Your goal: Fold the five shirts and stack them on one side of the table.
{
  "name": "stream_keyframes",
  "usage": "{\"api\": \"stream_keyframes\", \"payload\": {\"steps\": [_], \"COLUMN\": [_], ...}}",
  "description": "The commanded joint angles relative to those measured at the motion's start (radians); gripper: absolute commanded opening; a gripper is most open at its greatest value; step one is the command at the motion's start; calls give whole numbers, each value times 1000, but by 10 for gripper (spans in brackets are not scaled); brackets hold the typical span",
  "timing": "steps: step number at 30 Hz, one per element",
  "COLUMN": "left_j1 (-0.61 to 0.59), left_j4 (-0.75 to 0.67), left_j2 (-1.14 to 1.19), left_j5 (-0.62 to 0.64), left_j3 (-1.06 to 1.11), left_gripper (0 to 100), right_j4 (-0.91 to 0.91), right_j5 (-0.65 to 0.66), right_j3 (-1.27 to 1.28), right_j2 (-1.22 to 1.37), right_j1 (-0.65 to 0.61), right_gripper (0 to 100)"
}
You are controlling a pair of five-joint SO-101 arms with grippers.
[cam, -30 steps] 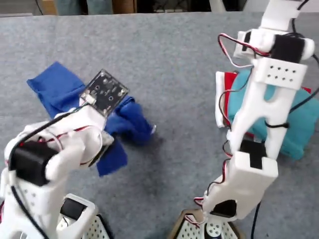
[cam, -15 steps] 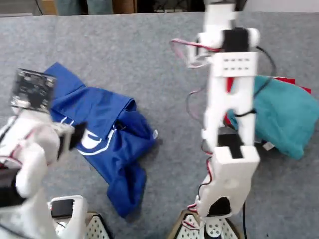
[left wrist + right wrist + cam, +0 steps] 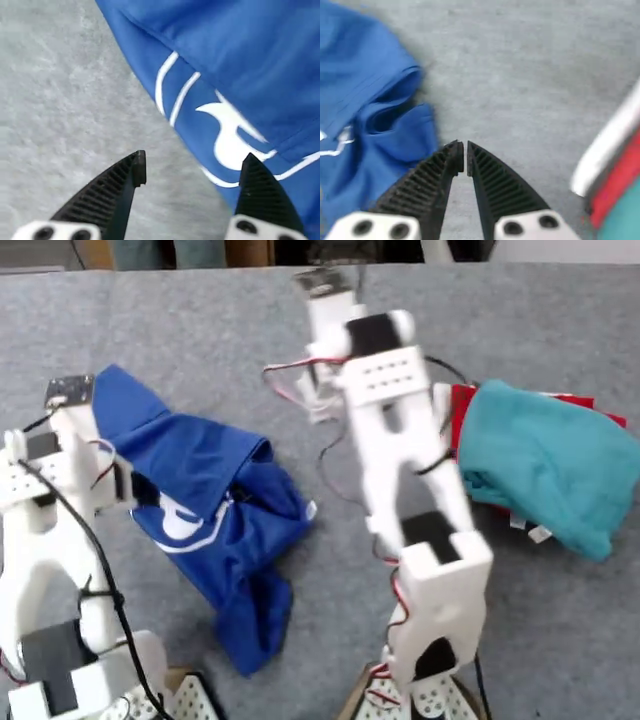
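Just one blue shirt point(image 3: 215, 510)

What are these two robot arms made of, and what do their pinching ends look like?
The white plastic left arm and right arm are chunky segments with black motor blocks at the joints. Thin red, black and white wires loop alongside. Their jaws are black, tapered and ribbed inside, on white bases with small holes.

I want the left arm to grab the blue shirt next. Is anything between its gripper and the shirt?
Nothing visible does. The left gripper hangs open right at the blue shirt's edge, with grey table beside it.
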Motion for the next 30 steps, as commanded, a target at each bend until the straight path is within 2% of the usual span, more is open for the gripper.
{"api": "stream_keyframes", "payload": {"steps": [1, 4, 8, 11, 17, 23, 30], "left_j1": [79, 162, 239, 286, 383, 464, 460], "left_j4": [43, 54, 6, -21, -12, -21, -21], "left_j2": [3, 5, 12, 14, 14, 14, 5], "left_j5": [138, 17, -215, -322, -446, -554, -585], "left_j3": [-74, -65, -39, -42, -33, 33, 35], "left_gripper": [310, 310, 310, 310, 305, 232, 231], "right_j4": [-6, -18, -94, -201, -296, -307, -305], "right_j5": [189, 376, 516, 608, 620, 626, 628], "right_j3": [-71, -62, -62, -56, -54, -64, -64], "right_j2": [-8, -5, -7, -7, 27, 96, 101], "right_j1": [106, 149, 195, 224, 249, 249, 250], "right_gripper": [18, 18, 15, 15, 15, 15, 15]}}
